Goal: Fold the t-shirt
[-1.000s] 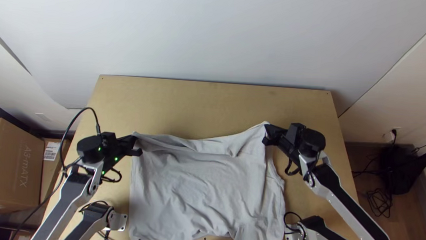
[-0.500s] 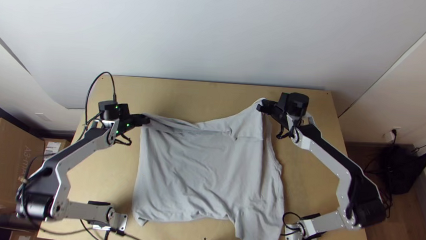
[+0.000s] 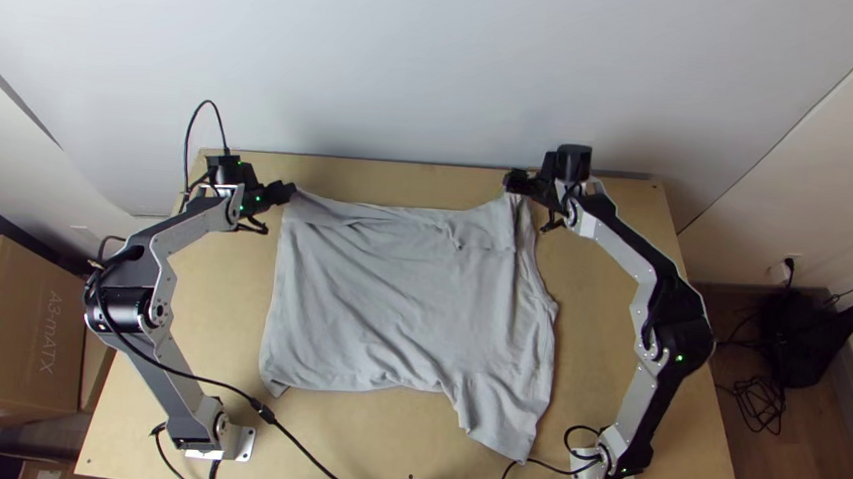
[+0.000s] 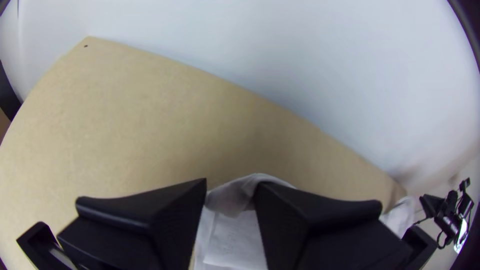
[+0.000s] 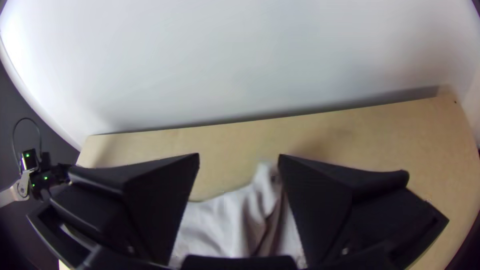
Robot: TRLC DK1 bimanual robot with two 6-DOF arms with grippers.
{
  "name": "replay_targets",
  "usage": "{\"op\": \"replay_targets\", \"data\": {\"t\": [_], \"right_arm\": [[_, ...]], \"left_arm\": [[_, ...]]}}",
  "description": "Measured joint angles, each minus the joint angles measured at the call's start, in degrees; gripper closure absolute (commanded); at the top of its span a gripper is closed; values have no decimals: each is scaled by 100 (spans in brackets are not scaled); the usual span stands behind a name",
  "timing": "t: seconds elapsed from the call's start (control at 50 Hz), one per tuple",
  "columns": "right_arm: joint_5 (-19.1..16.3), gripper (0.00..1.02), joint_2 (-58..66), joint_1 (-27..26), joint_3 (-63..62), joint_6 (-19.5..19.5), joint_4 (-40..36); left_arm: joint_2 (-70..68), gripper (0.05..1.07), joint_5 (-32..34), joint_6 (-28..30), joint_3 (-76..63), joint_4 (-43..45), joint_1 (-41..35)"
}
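A grey t-shirt [image 3: 397, 298] lies spread on the wooden table [image 3: 622, 313] facing us, presumably flattened for folding. At its far corners — handy for squaring that edge — the left gripper [image 4: 230, 190] gapes partway, the right gripper [image 5: 239, 162] wider, cloth between their fingers seemingly unpinched.

T-shirt [image 4: 235, 246] cut off by L wrist view's edge (ditto box [image 3: 33, 342], top view).

The t-shirt [image 3: 392, 307] is lying on the table [image 3: 637, 385], the left gripper [image 3: 287, 193] adjoining at 11 o'clock, the right gripper [image 3: 511, 181] at 1 o'clock. A box [image 3: 34, 332] is standing off-table at 9 o'clock.
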Motion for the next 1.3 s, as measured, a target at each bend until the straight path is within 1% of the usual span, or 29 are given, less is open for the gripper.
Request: {"op": "replay_targets", "data": {"t": [0.08, 0.16, 0.2, 0.28, 0.32, 0.38, 0.42, 0.48, 0.58, 0.64, 0.68, 0.74, 0.82, 0.92, 1.0, 1.08, 1.16, 1.22, 1.3], "right_arm": [[-2, 3, 68, -96, 433, 50, -278], [0, 3, -24, -212, 675, 162, -444], [0, 3, -146, -262, 719, 223, -647], [2, 3, -538, -332, 717, 273, -1189], [0, 3, -772, -350, 717, 358, -1440], [0, 4, -1287, -378, 704, 623, -1902], [-7, 4, -1631, -404, 636, 885, -2181], [-133, 4, -2291, -463, 402, 1165, -2485], [-337, 10, -3519, -660, -299, 1360, -2968], [-461, 10, -4103, -820, -774, 1403, -3469], [-557, 10, -4402, -922, -1038, 1392, -3871], [-697, 10, -4601, -1071, -1290, 1239, -4575], [-778, 10, -4653, -1193, -1572, 953, -5362], [-778, 10, -4688, -1279, -1823, 588, -6028], [-780, 10, -4826, -1279, -2006, 361, -6301], [-780, 10, -4983, -1276, -2251, 186, -6478], [-778, 10, -5034, -1272, -2522, 28, -6590], [-778, 16, -5038, -1257, -2806, -83, -6594], [-776, 19, -5038, -1182, -3235, -225, -6553]], "left_arm": [[0, 41, 24, -210, 313, -201, 46], [2, 41, 195, -352, 774, -728, 131], [2, 41, 293, -400, 986, -925, 181], [-42, 29, 426, -442, 1283, -1182, 269], [-111, 26, 450, -413, 1325, -1344, 302], [-280, 26, 474, -326, 1327, -1624, 328], [-420, 26, 496, -234, 1325, -1838, 330], [-688, 27, 584, -107, 1318, -2179, 330], [-1272, 27, 623, 116, 1311, -2946, 295], [-1635, 27, 625, 304, 1314, -3626, 269], [-1845, 27, 616, 448, 1311, -4162, 249], [-2157, 27, 616, 680, 1224, -4603, 219], [-2686, 27, 616, 988, 879, -4942, 184], [-3418, 27, 614, 1250, 358, -5320, 168], [-3880, 26, 614, 1384, 181, -5845, 170], [-4177, 19, 616, 1464, 85, -6328, 186], [-4459, 18, 614, 1598, -168, -6467, 245], [-4725, 18, 597, 1703, -387, -6572, 282], [-5066, 18, 597, 1788, -562, -6655, 299]]}}
